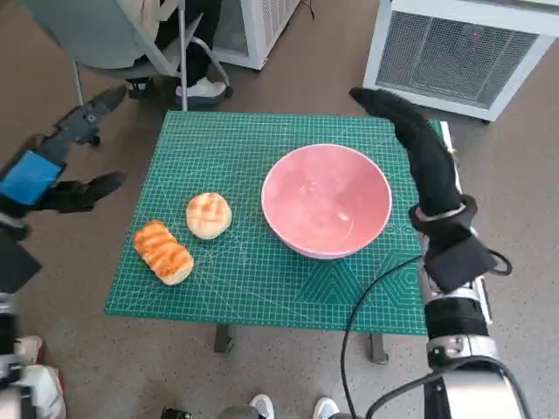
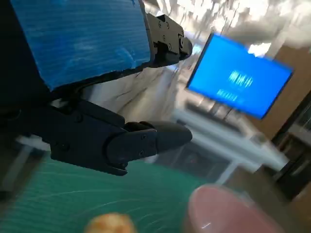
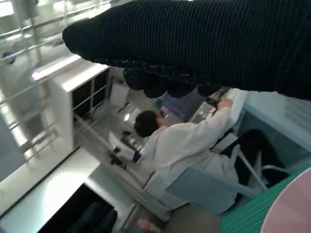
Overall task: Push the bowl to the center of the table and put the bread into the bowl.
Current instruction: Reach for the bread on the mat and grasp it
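Observation:
The pink bowl (image 1: 326, 200) stands empty on the green cutting mat (image 1: 236, 279), right of the mat's middle; part of its rim (image 2: 228, 211) also shows in the left wrist view. A round bun (image 1: 209, 215) lies left of the bowl, and a long grilled bread (image 1: 162, 251) lies nearer the mat's left edge. My left hand (image 1: 61, 166) hovers off the table's left side, fingers apart, holding nothing. My gloved right hand (image 1: 410, 140) stretches along the bowl's right side, fingers extended toward the mat's far right corner, empty.
A white grilled unit (image 1: 463, 52) stands beyond the table's far right. A chair (image 1: 113, 39) and a person's feet (image 1: 196, 87) are at the far left. In the right wrist view a person (image 3: 184, 145) sits on a chair. Shoes (image 1: 293, 407) show at the near edge.

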### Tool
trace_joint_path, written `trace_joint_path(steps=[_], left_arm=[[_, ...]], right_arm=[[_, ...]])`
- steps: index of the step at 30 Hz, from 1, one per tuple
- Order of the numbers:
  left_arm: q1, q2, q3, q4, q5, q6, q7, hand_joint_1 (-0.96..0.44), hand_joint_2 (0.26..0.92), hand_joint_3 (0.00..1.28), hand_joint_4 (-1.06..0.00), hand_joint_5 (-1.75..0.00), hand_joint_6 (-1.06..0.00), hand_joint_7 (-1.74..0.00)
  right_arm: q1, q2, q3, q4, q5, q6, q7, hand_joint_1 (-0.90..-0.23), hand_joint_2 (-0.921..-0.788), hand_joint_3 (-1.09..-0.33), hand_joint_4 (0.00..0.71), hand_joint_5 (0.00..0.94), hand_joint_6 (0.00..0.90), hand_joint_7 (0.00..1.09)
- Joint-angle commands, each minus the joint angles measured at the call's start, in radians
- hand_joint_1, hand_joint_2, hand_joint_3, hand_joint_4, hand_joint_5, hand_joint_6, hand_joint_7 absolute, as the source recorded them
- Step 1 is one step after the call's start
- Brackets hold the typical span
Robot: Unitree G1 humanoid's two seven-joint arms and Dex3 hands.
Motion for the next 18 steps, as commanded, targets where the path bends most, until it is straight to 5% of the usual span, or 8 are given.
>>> trace_joint_path(steps=[1,2,7,18], left_arm=[[0.037,0.047,-0.047,-0.071,0.018,0.047,-0.071,-0.66,0.914,0.10,-0.17,0.00,-0.25,-0.01],[0.052,0.077,-0.077,-0.112,0.054,0.061,-0.103,-0.63,0.907,0.02,-0.17,0.00,-0.25,-0.01],[0.087,0.150,-0.139,-0.227,0.158,0.093,-0.156,-0.45,0.773,0.00,-0.17,0.00,-0.27,-0.01],[0.098,0.187,-0.210,-0.318,0.296,0.087,-0.156,-0.33,0.733,0.00,-0.19,0.00,-0.31,-0.02]], right_arm=[[0.035,0.002,0.018,-0.026,-0.014,0.027,-0.004,-0.709,-0.921,-0.785,0.284,0.021,-0.001,0.66],[0.035,0.003,0.020,-0.027,-0.012,0.029,-0.002,-0.709,-0.921,-0.783,0.283,0.021,-0.001,0.66],[0.036,0.002,0.025,-0.038,-0.004,0.038,0.002,-0.704,-0.921,-0.781,0.283,0.021,-0.001,0.65],[0.039,-0.002,0.025,-0.048,0.001,0.044,-0.001,-0.703,-0.921,-0.784,0.281,0.021,-0.001,0.63]])
